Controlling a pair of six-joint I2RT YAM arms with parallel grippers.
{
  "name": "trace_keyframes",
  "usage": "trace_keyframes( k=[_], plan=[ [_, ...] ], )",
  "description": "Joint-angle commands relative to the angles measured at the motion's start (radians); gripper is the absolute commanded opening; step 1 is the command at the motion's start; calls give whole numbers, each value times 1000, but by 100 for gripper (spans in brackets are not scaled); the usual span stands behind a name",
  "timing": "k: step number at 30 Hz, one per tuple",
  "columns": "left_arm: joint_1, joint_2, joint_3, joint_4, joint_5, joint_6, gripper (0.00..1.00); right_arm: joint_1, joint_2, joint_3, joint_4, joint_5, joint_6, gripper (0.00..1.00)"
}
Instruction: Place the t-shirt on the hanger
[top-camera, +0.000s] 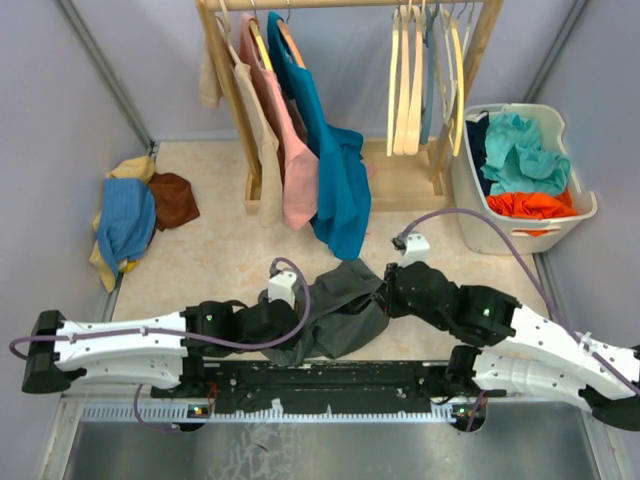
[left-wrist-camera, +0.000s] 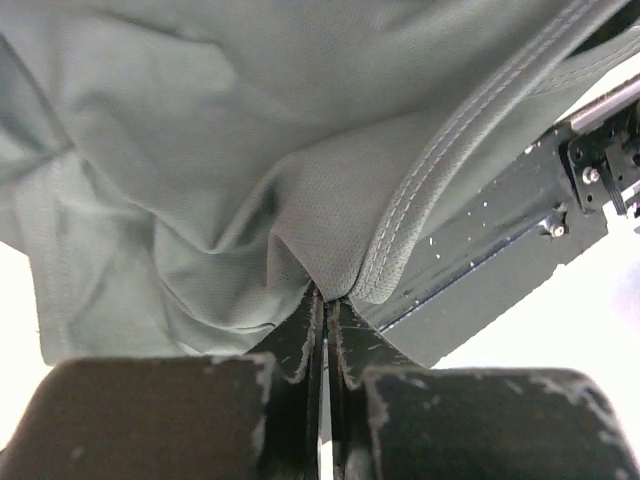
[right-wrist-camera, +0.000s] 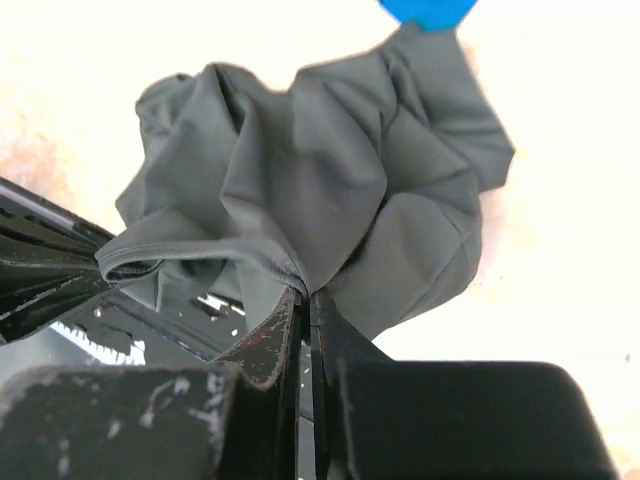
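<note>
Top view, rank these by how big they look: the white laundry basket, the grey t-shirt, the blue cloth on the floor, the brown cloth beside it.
1. white laundry basket
2. grey t-shirt, bunched up and nearer the camera, but still much smaller than the basket
3. blue cloth
4. brown cloth

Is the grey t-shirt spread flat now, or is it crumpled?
Crumpled. The t-shirt is bunched in deep folds between the left tool and the right tool, each shut on its fabric.
</note>
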Motion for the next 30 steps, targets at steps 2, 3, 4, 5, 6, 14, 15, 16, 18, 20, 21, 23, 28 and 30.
trace_keyframes(
  k=[2,3,4,5,6,14,15,16,18,20,21,23,28,30],
  plan=[
    [2,-81,129,-72,-174,43,0,8,10,203,-70,167,-80,0],
    [8,-93,166,-94,-198,64,0,7,22,242,-80,186,-101,0],
    [17,-102,201,-112,-216,92,0,8,37,279,-87,206,-123,0],
    [27,-107,245,-128,-230,119,0,8,53,322,-91,224,-149,0],
    [40,-107,293,-141,-242,152,0,8,71,366,-91,239,-173,0],
    [148,-16,737,-149,-277,492,0,-33,294,788,-11,309,-485,0],
    [159,9,805,-140,-270,540,0,-36,327,862,-4,312,-513,0],
    [170,35,868,-134,-266,585,0,-36,359,934,6,314,-556,0],
    [187,94,999,-133,-253,676,0,-36,414,1065,11,320,-632,0],
    [193,157,1127,-141,-250,732,0,-36,453,1175,11,307,-673,0],
    [193,177,1175,-146,-248,755,0,-36,463,1213,15,296,-687,0],
    [195,200,1234,-151,-234,784,0,-36,462,1248,26,272,-701,0],
    [194,169,1202,-191,-130,756,0,-36,367,1103,-2,188,-654,0],
    [193,145,1139,-235,-52,716,0,-36,293,963,-5,140,-600,0]
  ],
)
